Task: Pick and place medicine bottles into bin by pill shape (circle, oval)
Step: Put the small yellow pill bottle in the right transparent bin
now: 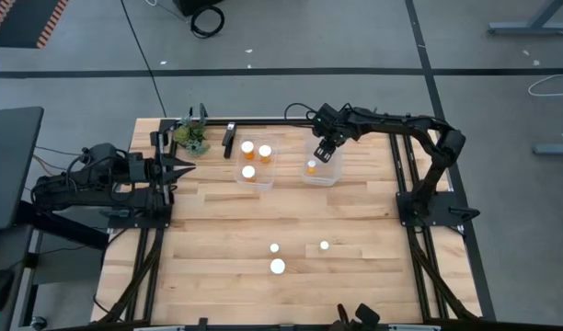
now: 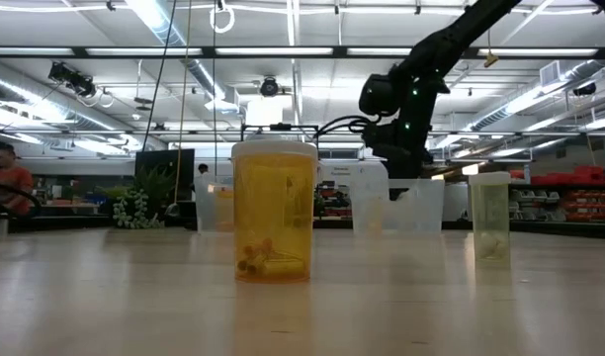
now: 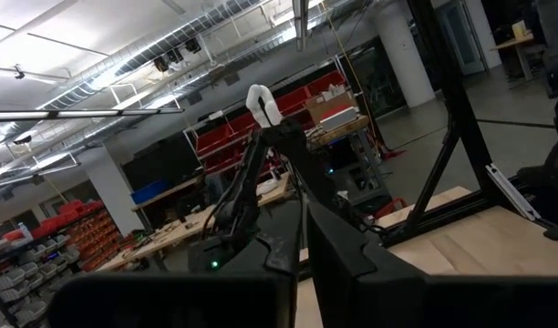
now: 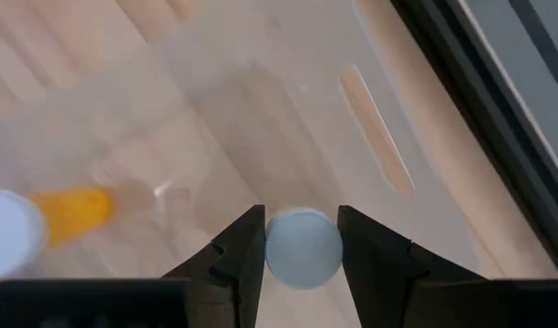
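Note:
My right gripper (image 1: 326, 150) hangs over the right one of two clear bins (image 1: 335, 176) at the table's far side, shut on a white-capped medicine bottle (image 4: 303, 248). One orange bottle (image 1: 311, 166) stands in that bin. The left bin (image 1: 240, 176) holds three orange bottles (image 1: 249, 172). Three more bottles stand on their bases near the table's front: a large orange one (image 1: 278, 267) and two small ones (image 1: 274, 247), (image 1: 324, 245). My left gripper (image 1: 185, 168) waits shut at the table's left edge. My right gripper pinches the bottle's round white cap (image 4: 303, 264) by its sides between its two fingers (image 4: 242, 251). The fingers come from above, pointing steeply down. The cap hides the bottle's body. The bottle stands on the right bin's floor.
A small green plant (image 1: 191, 136) and a dark upright object (image 1: 229, 140) stand at the table's far left. Black frame rails (image 1: 406, 175) run along the table's right side. Bare wood (image 1: 217, 230) lies between the bins and the front bottles.

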### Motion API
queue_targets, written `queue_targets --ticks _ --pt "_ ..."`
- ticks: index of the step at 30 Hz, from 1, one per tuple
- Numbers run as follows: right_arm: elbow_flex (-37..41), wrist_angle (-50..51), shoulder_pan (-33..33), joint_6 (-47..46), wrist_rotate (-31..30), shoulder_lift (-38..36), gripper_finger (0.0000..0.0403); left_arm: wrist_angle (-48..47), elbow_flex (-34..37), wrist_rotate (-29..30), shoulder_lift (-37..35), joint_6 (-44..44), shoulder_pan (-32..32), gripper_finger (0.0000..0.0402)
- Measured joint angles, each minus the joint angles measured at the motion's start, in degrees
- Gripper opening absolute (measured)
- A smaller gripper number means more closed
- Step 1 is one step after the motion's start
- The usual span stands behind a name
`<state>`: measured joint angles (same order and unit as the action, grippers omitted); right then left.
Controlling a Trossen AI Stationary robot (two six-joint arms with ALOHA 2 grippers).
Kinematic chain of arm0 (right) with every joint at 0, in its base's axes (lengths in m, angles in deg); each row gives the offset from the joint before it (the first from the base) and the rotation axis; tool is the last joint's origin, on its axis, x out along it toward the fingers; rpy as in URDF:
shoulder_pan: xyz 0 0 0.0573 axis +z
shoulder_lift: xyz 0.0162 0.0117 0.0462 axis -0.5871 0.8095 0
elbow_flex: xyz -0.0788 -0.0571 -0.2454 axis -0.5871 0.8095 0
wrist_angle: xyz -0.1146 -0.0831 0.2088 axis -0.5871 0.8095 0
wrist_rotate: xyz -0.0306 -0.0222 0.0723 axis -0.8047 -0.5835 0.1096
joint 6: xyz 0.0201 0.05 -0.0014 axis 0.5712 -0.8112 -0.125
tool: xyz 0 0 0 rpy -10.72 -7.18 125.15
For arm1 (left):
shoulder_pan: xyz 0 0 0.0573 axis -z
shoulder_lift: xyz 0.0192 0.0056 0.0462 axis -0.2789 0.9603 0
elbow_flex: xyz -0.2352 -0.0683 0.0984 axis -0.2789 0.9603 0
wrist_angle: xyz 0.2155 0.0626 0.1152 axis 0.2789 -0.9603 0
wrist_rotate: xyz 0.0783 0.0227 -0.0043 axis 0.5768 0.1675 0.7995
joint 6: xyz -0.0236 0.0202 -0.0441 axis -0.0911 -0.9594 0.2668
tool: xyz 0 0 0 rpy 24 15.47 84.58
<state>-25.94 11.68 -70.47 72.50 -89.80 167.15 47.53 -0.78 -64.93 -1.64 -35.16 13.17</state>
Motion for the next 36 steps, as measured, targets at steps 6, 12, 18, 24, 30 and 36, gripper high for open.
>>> queue_targets --ticks 6,12,18,24,30,36 --pt "1.75 -0.71 -0.66 -0.97 -0.02 -0.04 0.0142 0.02 0.00 0.00 0.00 0.00 -0.01 0.0031" --pt "1.96 -1.25 -0.57 -1.06 0.01 0.07 0.0156 0.02 0.00 0.00 0.00 0.00 -0.02 0.0023" --pt "1.97 -1.06 -0.57 -1.07 0.22 0.11 0.0179 0.00 0.00 0.00 0.00 -0.02 -0.02 0.0031" --pt "1.95 -1.08 -0.55 -0.95 0.24 0.11 0.0199 0.02 0.00 0.00 0.00 -0.08 -0.02 0.0032" --pt "0.88 -0.97 -0.41 -0.68 0.23 0.11 0.0205 0.00 0.00 0.04 0.00 -0.79 -0.02 0.0024" --pt "-3.11 0.41 1.69 -0.67 0.22 0.09 0.0205 0.00 0.00 0.04 -0.01 -0.92 -0.01 0.0031"
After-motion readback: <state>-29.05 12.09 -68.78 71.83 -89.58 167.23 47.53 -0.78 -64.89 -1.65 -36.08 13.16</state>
